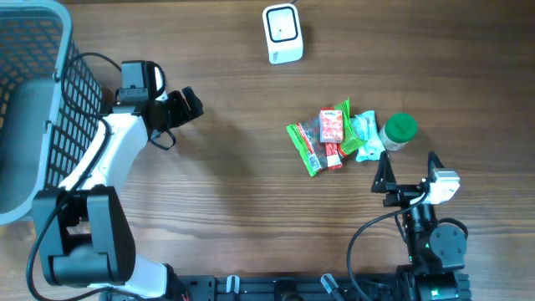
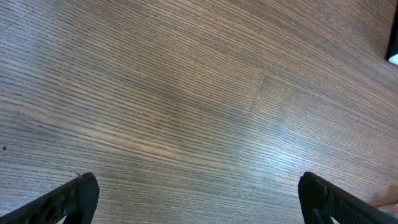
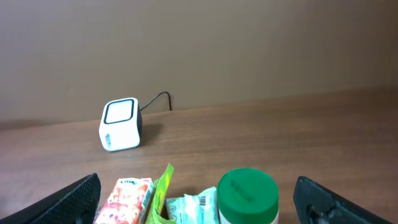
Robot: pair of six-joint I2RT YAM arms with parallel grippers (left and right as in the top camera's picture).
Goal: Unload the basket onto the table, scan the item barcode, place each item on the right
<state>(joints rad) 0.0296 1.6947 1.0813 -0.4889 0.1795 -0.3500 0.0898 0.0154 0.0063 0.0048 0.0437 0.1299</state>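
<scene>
Items to scan: a small pile of snack packets (image 1: 328,138) plus a green-lidded jar (image 1: 399,130). They lie on the right half of the tabletop (image 1: 234,184), roughly midway between far and near edges. The jar stands upright at the pile's right end, just beside the teal packet (image 1: 364,134).

Your right hand (image 1: 409,171) sits just on the near side of the jar, not touching it, fingers spread wide and holding nothing. In its wrist view the jar shows between the fingers, a bit right of centre.

The white scanner (image 1: 282,33) is by the far edge, about mid-width, well apart from the pile. Its cable (image 3: 158,99) trails behind it.

Your left hand is over the left half, also wide and empty, bare wood under it, well apart from the items. The grey mesh basket (image 1: 79,92) is at the far-left corner, beside your left arm.
</scene>
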